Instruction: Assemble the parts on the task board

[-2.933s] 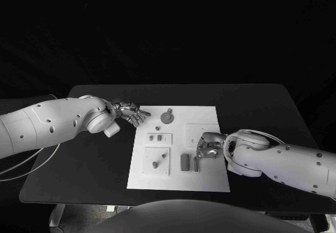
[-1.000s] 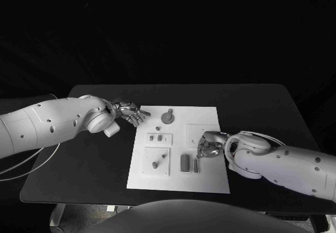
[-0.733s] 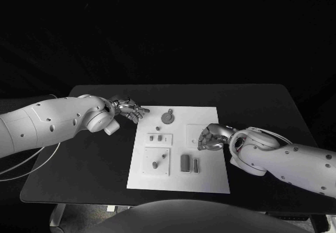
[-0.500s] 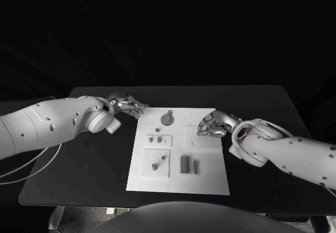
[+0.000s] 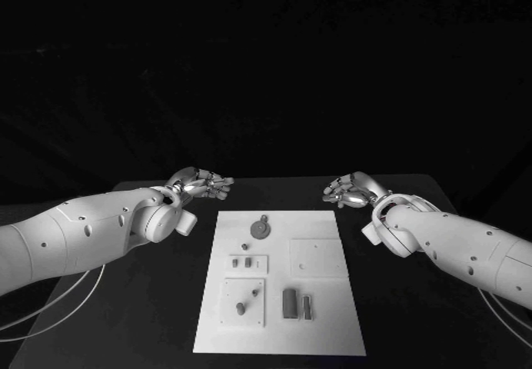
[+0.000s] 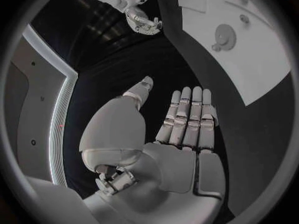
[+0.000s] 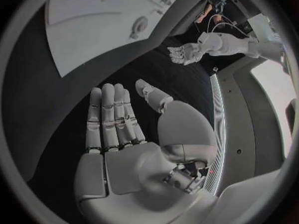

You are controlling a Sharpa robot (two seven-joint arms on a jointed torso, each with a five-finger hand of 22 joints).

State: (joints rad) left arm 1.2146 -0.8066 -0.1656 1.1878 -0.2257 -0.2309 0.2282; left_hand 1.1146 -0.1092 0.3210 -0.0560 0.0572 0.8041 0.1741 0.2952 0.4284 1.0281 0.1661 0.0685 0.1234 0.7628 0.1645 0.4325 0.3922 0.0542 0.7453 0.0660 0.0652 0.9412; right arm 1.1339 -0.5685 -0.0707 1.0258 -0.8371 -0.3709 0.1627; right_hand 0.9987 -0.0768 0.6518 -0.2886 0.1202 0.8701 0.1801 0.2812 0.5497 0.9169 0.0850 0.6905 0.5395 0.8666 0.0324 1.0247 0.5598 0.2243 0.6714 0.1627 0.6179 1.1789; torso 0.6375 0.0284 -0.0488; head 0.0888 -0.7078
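The white task board (image 5: 335,329) lies flat in the middle of the black table. On it are a grey round disc part (image 5: 261,227), two small pegs (image 5: 243,262) in a raised square, a peg (image 5: 241,308) in a lower square and two upright grey blocks (image 5: 297,304). My left hand (image 5: 202,185) hovers past the board's far left corner, holding nothing, fingers straight. My right hand (image 5: 349,191) hovers past the far right corner, also empty. The left wrist view shows the left hand (image 6: 182,129) with flat palm, the board (image 6: 261,69) and the disc (image 6: 223,35) beyond. The right wrist view shows the right hand (image 7: 118,129) the same way.
The black table (image 5: 133,307) has bare surface on both sides of the board. A raised blank square plate (image 5: 317,257) sits on the board's right half. Each wrist view shows the other hand (image 6: 141,18) (image 7: 186,53) across the table.
My right hand has left the board's right side and moved to beyond its far right corner, opening flat. The left hand has lifted slightly and straightened. The head camera has shifted.
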